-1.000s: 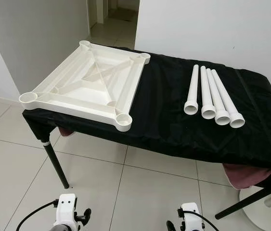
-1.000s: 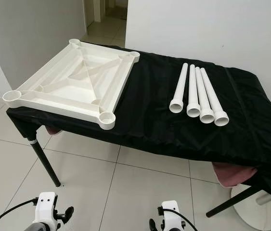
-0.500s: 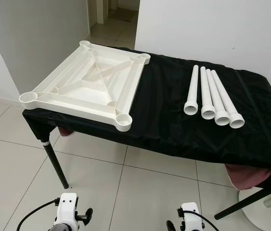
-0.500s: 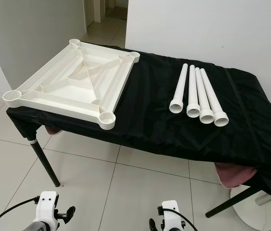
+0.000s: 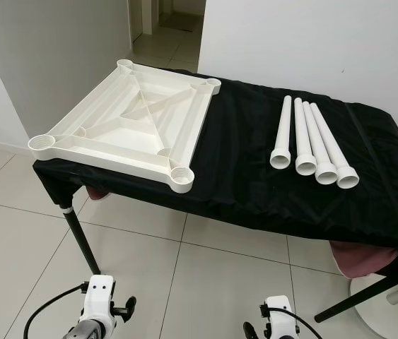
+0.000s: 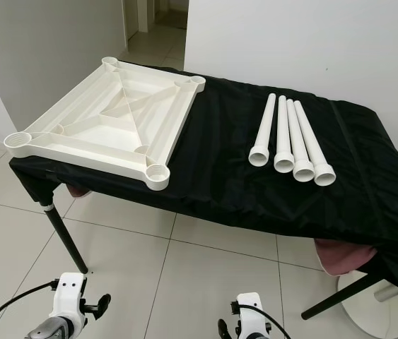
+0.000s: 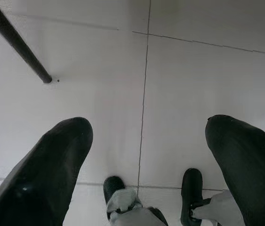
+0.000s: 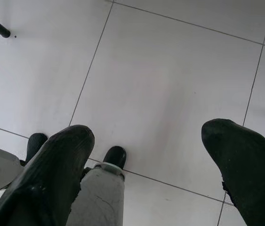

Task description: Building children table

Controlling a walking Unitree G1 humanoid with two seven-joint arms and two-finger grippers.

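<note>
Assembly not begun: children's table in parts on the black-draped tabletop (image 5: 255, 183), both arms low and idle.

The white table top panel (image 5: 124, 127) lies upside down over the tabletop's left end, its left corner overhanging that edge, with its four corner sockets facing up and empty; the near one (image 5: 182, 176) sits close to the front edge. Four white legs (image 5: 312, 141) lie side by side toward the right end, the leftmost slightly apart from the others, flared ends facing the front edge, well apart from the panel. By my reading, every leg remains to be fitted. The left tool (image 7: 141, 155) and right tool (image 8: 146, 155) hang over the tiled floor (image 5: 206, 282), fingers spread wide, gripping nothing.
</note>
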